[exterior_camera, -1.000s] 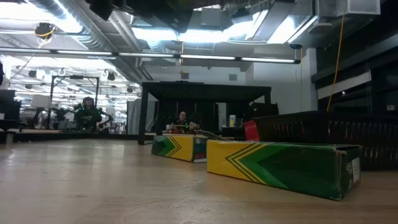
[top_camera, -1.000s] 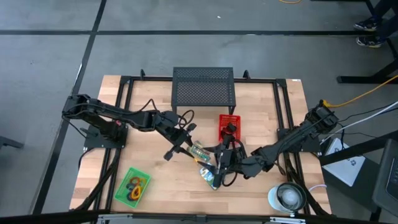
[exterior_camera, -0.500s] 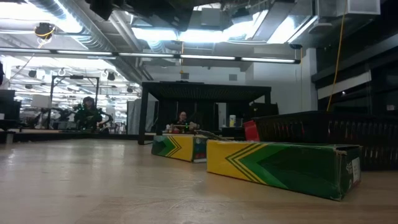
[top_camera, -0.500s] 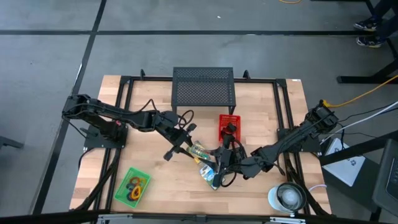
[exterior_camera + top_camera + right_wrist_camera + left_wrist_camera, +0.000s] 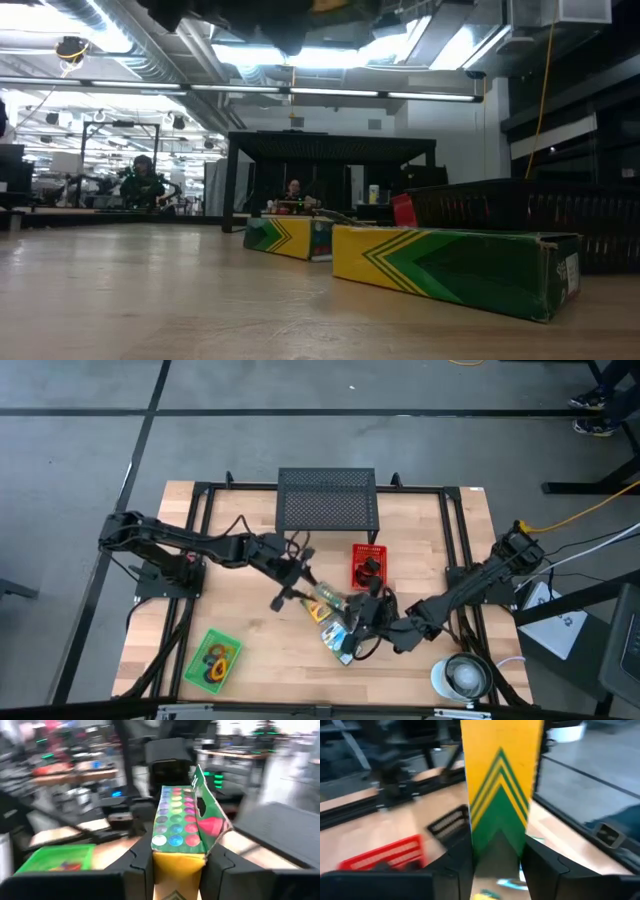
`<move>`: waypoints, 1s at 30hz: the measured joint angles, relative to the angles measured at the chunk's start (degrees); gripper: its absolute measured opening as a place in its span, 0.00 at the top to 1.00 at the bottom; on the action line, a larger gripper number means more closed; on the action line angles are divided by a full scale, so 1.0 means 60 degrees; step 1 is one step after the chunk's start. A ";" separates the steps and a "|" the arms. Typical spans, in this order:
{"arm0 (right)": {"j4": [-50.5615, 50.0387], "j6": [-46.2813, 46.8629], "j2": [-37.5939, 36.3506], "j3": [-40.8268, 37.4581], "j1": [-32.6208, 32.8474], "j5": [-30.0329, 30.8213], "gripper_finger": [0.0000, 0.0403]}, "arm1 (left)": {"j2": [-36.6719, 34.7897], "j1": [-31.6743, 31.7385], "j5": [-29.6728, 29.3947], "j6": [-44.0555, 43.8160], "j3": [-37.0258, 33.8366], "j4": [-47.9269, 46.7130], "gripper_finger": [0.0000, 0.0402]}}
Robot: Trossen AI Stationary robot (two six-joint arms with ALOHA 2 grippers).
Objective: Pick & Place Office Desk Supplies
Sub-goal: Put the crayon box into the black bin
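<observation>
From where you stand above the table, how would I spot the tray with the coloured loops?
Start at the wooden table and its black mesh stand on the far edge. Cross to the opposite edge, toward the overhead picture's left corner: the green tray lies there alone. Unlike the green-and-yellow crayon boxes at mid-table, it is open and holds coloured loops.

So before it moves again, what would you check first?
1. Hold of the right gripper on the crayon box: ok, clamped.
2. Hold of the left gripper on the same box: cannot tell.
3. Box closed: ok, its end is shut and the coloured dots are only printed.
4. The green tray uncovered: ok, only coloured loops lie in it.
5. The red basket clear of both grippers: cannot tell, it sits close by.
</observation>
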 joint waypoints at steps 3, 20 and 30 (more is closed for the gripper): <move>-0.0187 0.0683 0.0000 -0.0004 0.0395 0.1463 0.76 | -0.0133 0.0224 -0.0126 -0.0139 0.0000 -0.0102 0.62; -0.1828 0.3732 0.0455 -0.0004 0.1979 0.4862 0.76 | -0.0181 0.0644 -0.0043 -0.0108 0.0000 -0.0790 0.65; -0.1902 0.5409 0.1614 -0.0004 0.1702 0.4708 0.76 | -0.0181 0.0578 -0.0050 -0.0232 -0.0004 -0.1082 0.66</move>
